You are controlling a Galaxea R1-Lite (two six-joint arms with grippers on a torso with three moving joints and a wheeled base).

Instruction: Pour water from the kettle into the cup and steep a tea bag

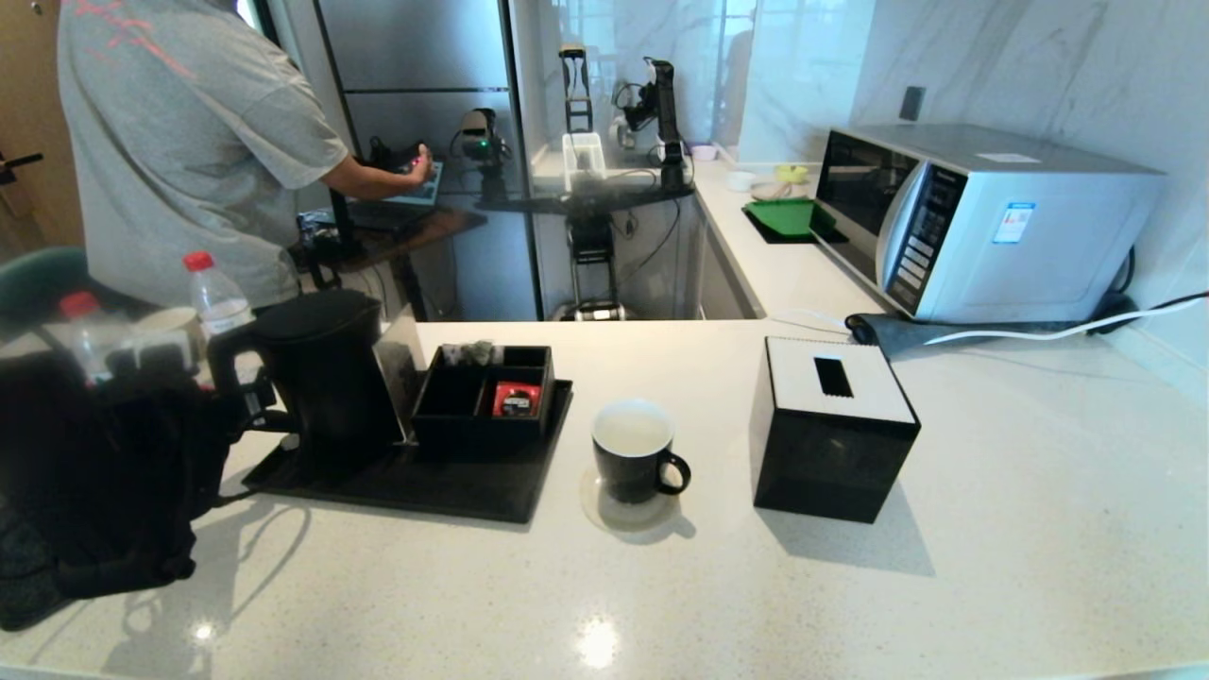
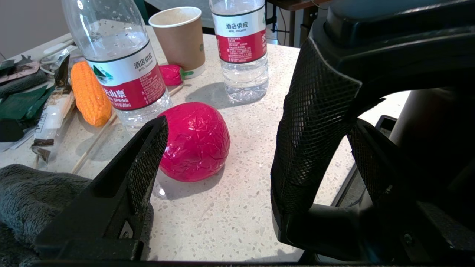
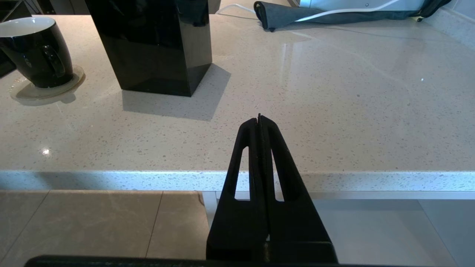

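Observation:
The black kettle (image 1: 321,368) stands on a black tray (image 1: 425,486) at the left. My left gripper (image 2: 259,126) is open around its mesh-wrapped loop handle (image 2: 315,129). One finger (image 2: 371,167) sits inside the loop and the other finger (image 2: 143,159) stays well outside. In the head view the left gripper (image 1: 236,378) is at the handle. The black mug (image 1: 633,453) with a white inside rests on a coaster mid-counter; I cannot tell if it holds water. Small grey-green tea bags (image 1: 472,352) lie in the organizer (image 1: 482,401). My right gripper (image 3: 259,118) is shut and empty over the counter's front edge.
A black tissue box (image 1: 831,425) stands right of the mug, with a microwave (image 1: 982,222) behind it. Beside the kettle are two red-labelled bottles (image 2: 118,66), a paper cup (image 2: 180,35), a red foil ball (image 2: 195,141) and a grey towel (image 2: 33,193). A person (image 1: 189,142) stands back left.

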